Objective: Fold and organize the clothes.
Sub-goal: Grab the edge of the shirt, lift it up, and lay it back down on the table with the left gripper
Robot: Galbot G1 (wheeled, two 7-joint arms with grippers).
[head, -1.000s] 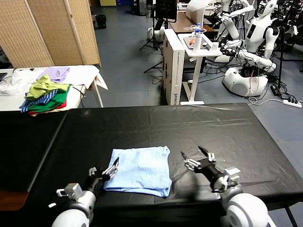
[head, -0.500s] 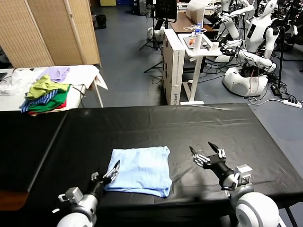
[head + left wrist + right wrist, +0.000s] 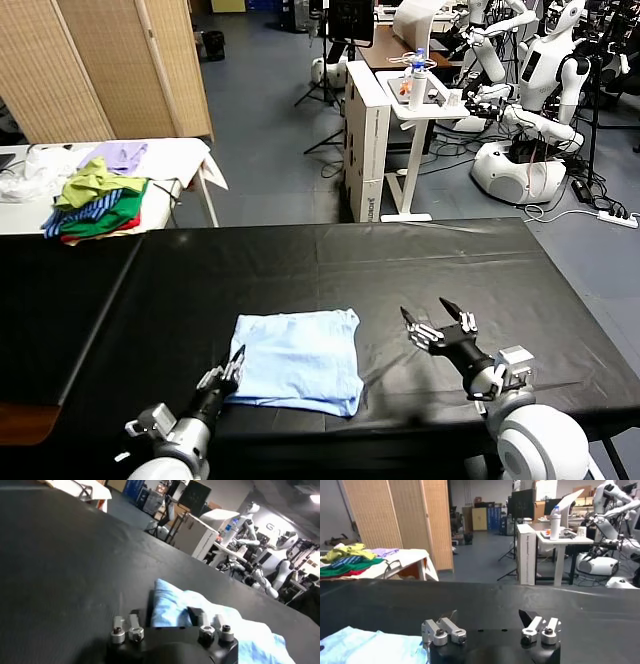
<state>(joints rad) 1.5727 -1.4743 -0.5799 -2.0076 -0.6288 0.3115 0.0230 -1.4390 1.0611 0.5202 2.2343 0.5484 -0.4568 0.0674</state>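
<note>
The clothes [image 3: 298, 360], a light blue T-shirt folded into a rough square, lie on the black table [image 3: 420, 260] near its front edge. My left gripper [image 3: 232, 368] sits low at the shirt's near left corner. In the left wrist view that gripper [image 3: 172, 611] has its fingers partly open on either side of the blue cloth's edge, closing but not yet pinching it. My right gripper [image 3: 438, 322] hovers to the right of the shirt, apart from it. It is open [image 3: 489, 614] and holds nothing, with the shirt [image 3: 365, 647] off to one side.
A heap of green, yellow, red and striped garments [image 3: 95, 200] and a lilac cloth [image 3: 122, 153] lie on a white side table at the far left. A white desk with a bottle [image 3: 415, 85] and other robots [image 3: 530, 110] stand beyond the table.
My left gripper has sunk toward the shirt's near left corner and its fingers have begun to close on the cloth. My right gripper shifted right, then held still and open.
</note>
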